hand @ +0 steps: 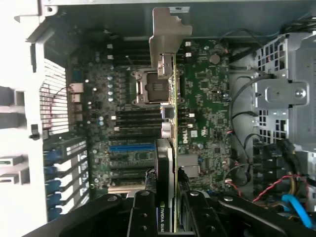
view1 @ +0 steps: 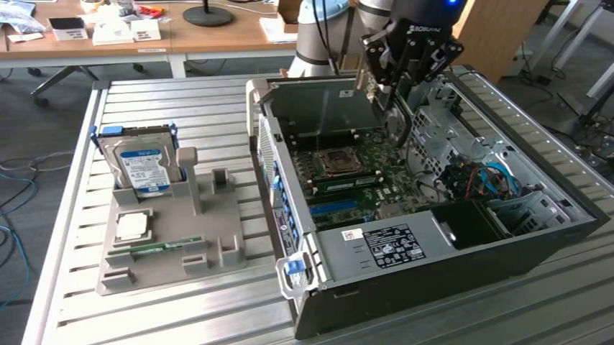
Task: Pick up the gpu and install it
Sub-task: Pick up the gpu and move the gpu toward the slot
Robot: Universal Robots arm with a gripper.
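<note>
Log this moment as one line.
gripper: shut on gpu | gpu: edge-on over motherboard, inside case | hard drive: in stand

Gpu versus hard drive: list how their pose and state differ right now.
The gpu is clamped in the gripper; the hard drive stands free in the grey holder. The gpu hangs over the motherboard inside the case; the hard drive sits outside it. The gpu has a silver bracket; the hard drive a blue-and-white label. Both stand on edge.
</note>
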